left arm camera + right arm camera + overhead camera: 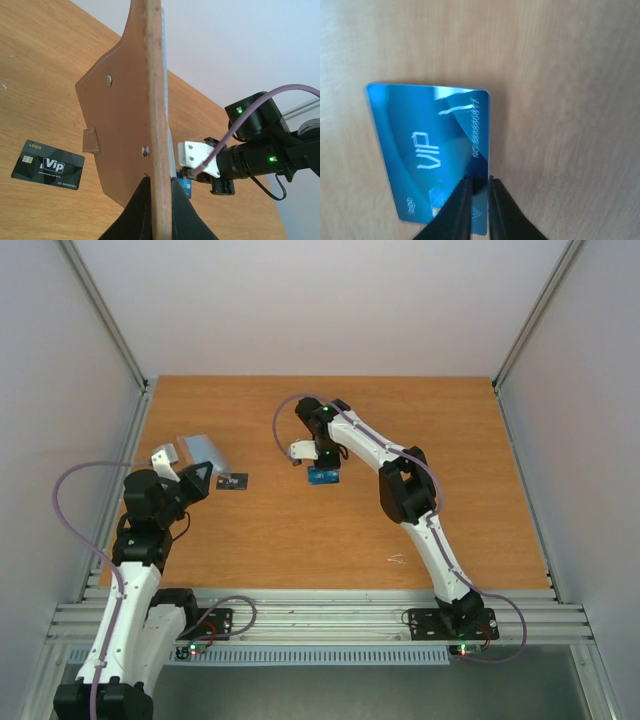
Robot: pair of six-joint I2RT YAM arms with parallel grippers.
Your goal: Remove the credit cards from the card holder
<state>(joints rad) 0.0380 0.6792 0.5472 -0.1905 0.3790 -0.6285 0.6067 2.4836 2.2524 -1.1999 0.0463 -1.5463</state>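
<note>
- The taupe leather folding card holder (125,115) is clamped edge-on between the black fingers of the left gripper (160,202) and is held upright over the orange-brown wooden tabletop (300,540).
- A grey-black rectangular card (48,165) printed "VIP" lies flat on the wood, below those fingers and apart from the holder.
- The bright blue glossy card (430,155) is at the fingertips of the slightly open right gripper (479,195). Whether it touches the wood cannot be told.
- From the left wrist, the right arm (250,160) is seen just beyond the holder, which blocks part of it.
- The holder's pale blue inner face is shown only from above. Its stud and small tab are shown only from the left wrist.
- Bare wood lies ahead and to the right of the right gripper. The grey walls (60,360) stand well apart from it and nearer to the left gripper.
</note>
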